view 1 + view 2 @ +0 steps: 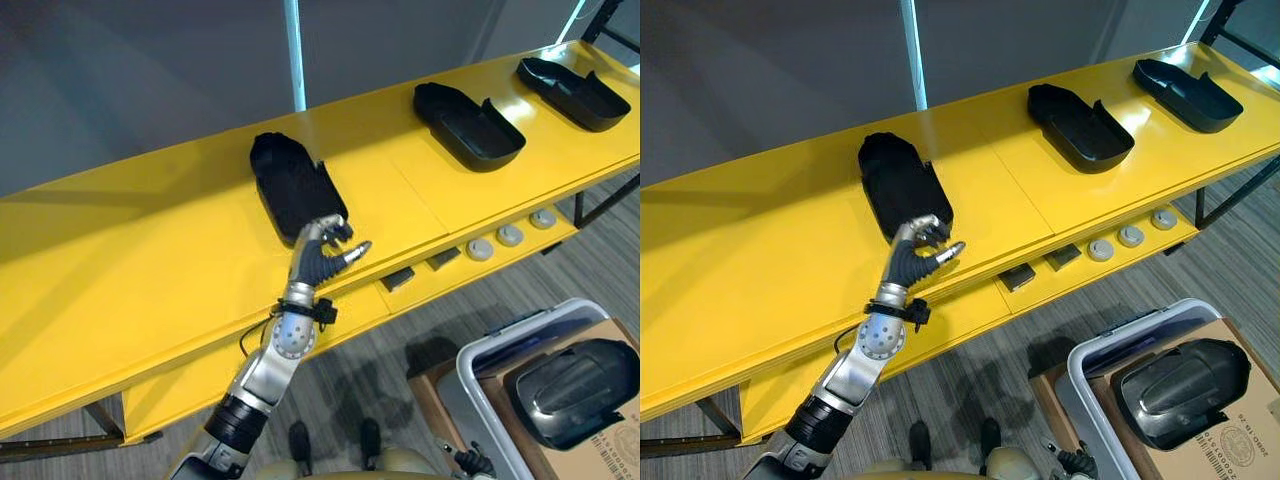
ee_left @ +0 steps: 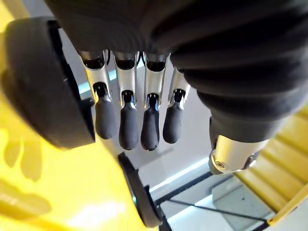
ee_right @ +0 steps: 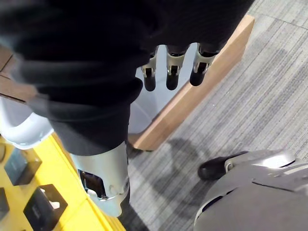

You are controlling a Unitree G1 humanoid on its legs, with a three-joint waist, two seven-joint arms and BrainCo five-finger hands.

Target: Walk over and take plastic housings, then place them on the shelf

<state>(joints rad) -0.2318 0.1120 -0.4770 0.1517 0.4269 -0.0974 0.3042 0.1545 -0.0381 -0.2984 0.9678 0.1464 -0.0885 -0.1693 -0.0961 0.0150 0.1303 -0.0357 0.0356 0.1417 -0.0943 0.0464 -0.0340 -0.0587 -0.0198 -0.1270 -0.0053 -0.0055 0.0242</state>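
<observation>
Three black plastic housings lie on the yellow shelf [image 1: 150, 250]: the nearest housing [image 1: 290, 185], a middle housing [image 1: 468, 125] and a far housing [image 1: 572, 92] at the right end. My left hand [image 1: 320, 255] is at the near end of the nearest one, fingers partly bent and closing, fingertips by its rim. In the left wrist view the partly bent fingers [image 2: 129, 125] hang beside that housing [image 2: 43, 82] without curling round it. Low beside the tote, my right hand [image 3: 168, 72] hangs open and holds nothing. Another housing [image 1: 570, 390] rests on a cardboard box at the lower right.
A grey tote [image 1: 500, 350] holds the cardboard box [image 1: 600, 455] on the carpet at my right. Below the shelf, a lower yellow ledge carries white discs [image 1: 510, 236] and small black blocks [image 1: 398, 279]. The shelf's left half is bare.
</observation>
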